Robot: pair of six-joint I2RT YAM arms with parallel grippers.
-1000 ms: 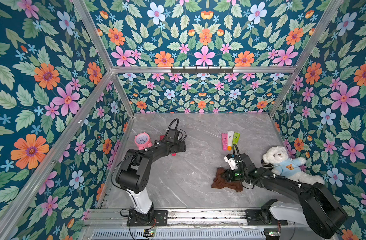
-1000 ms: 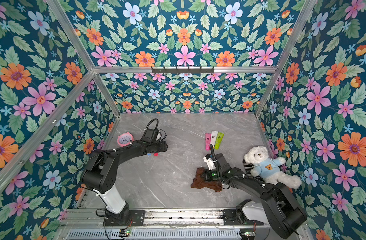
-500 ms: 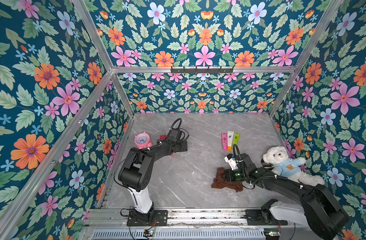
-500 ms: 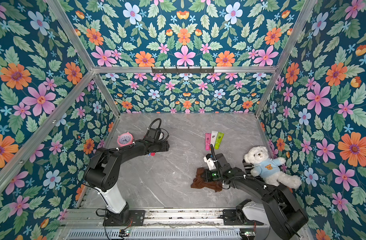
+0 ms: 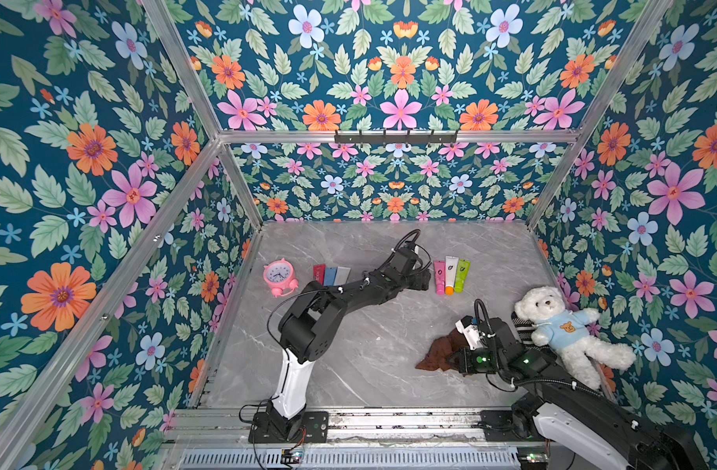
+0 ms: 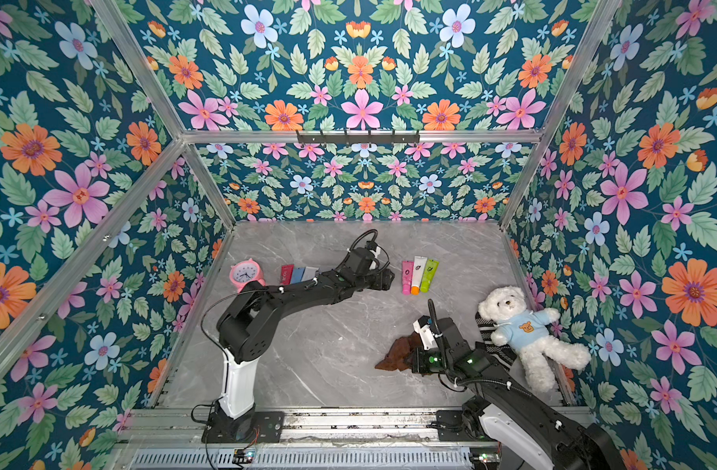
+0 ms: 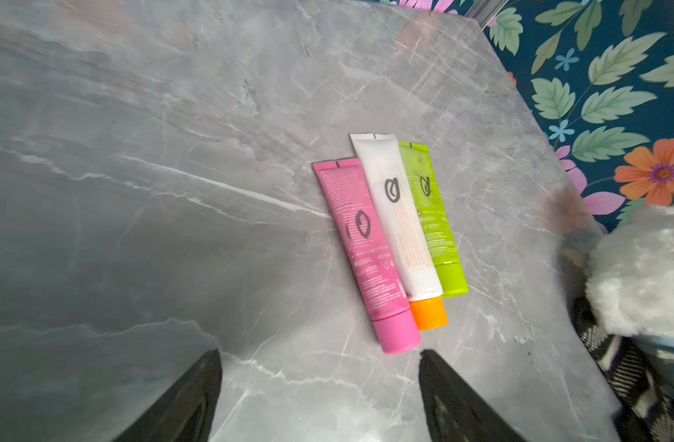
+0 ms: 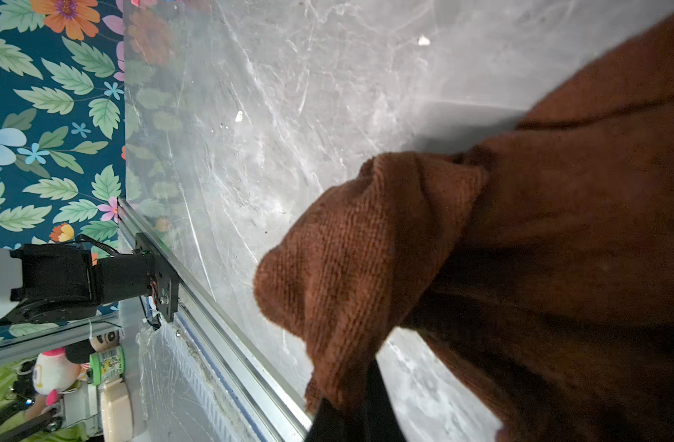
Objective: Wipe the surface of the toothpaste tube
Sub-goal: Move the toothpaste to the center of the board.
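Three toothpaste tubes lie side by side at the back right of the marble top: pink [image 5: 439, 276] [image 7: 362, 248], white with an orange cap [image 5: 451, 274] [image 7: 398, 214], and green [image 5: 461, 274] [image 7: 431, 214]. My left gripper [image 5: 424, 280] [image 7: 320, 356] hovers just left of the pink tube's cap, open and holding nothing. At the front right, my right gripper [image 5: 456, 358] [image 8: 350, 405] is shut on a brown cloth [image 5: 436, 354] [image 8: 404, 268], which rests bunched on the table.
A pink alarm clock [image 5: 279, 276] stands at the back left, with three flat packets [image 5: 331, 276] next to it. A white teddy bear [image 5: 564, 329] in a blue top lies against the right wall on a striped fabric [image 5: 523, 325]. Floral walls enclose three sides.
My left arm has swung right, from beside the clock and packets to the tubes, and its jaws have opened wider. The right arm and cloth have shifted slightly toward the front right.
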